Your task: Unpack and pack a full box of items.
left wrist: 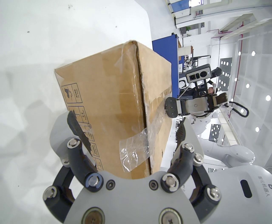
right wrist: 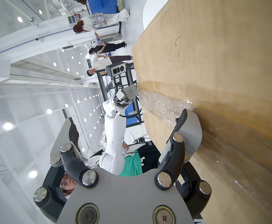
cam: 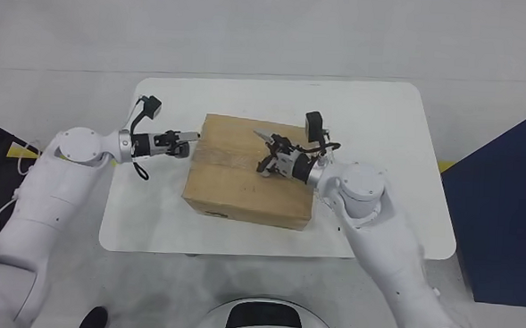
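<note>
The cardboard box [cam: 245, 167] sits shut on the white table [cam: 381, 125], and both claws are on it from opposite sides. The left gripper [left wrist: 127, 123] is released, its 2 fingers spread wide. The box's near end stands straight ahead of its palm and between those fingers, and I can't make out either pad touching the cardboard. A loose flap of clear tape [left wrist: 132, 151] curls off the box edge just in front of that palm.

The right gripper [right wrist: 127, 118] hangs over the box's top, also released and holding nothing. One fingertip is down on the crinkled tape that runs along the centre seam, and the other is lifted off the cardboard. Across the box top, the 2 claws face each other, well apart.
</note>
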You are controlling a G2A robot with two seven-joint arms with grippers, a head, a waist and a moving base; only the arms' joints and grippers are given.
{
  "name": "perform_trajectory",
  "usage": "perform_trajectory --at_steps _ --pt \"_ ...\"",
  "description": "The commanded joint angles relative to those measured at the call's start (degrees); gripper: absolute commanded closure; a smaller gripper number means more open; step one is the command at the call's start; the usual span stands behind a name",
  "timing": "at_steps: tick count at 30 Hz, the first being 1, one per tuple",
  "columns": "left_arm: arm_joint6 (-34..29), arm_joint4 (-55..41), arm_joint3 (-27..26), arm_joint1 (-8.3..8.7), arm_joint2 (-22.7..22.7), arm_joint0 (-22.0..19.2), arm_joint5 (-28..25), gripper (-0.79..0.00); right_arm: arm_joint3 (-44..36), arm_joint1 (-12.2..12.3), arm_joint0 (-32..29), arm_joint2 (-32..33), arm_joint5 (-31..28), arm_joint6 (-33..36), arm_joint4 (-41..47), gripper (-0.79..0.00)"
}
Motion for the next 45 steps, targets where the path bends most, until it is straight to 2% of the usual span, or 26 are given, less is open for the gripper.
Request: perform_trajectory --at_steps 1,11,18,27,30,35,41,45 --pt "0.19 0.31 -0.02 -0.17 0.21 -0.27 0.25 -0.785 -0.9 0.3 -1.27 1.72 0.36 -0.45 0.43 -0.785" --pt "0.97 0.29 0.91 -0.76 -0.1 -1.71 0.69 -0.785 -5.86 1.86 -8.05 8.73 -0.75 -1.28 -0.08 -0.785" --pt "1.8 -1.37 2.18 -0.35 -3.24 -3.03 0.56 -0.785 -7.71 2.49 -11.9 14.02 -1.42 -5.0 1.08 -0.785" --pt "2.74 -4.12 2.65 0.1 -6.7 -2.81 -0.09 -0.785 -6.4 2.93 -14.82 21.39 -6.56 -8.43 6.26 -0.785" --pt "3.2 -6.24 2.81 -0.18 -6.97 -2.22 -1.21 -0.785 -5.66 2.87 -14.97 22.76 -10.63 -10.75 7.27 -0.785" --pt "7.2 -12.51 5.39 -1.46 -6.96 -1.16 -6.03 -0.785 -2.84 2.38 -13.91 22.61 -16.77 -18.74 7.18 -0.785" --pt "10.98 -19.69 8.48 -3.45 -6.01 0.09 -11.13 -0.785 -0.33 1.79 -12.44 20.33 -22.76 -22.12 8.41 -0.785" --pt "11.03 -20.28 8.52 -3.48 -6.0 0.11 -11.21 -0.785 0.04 1.65 -12.26 19.86 -23.56 -22.65 9.04 -0.784"
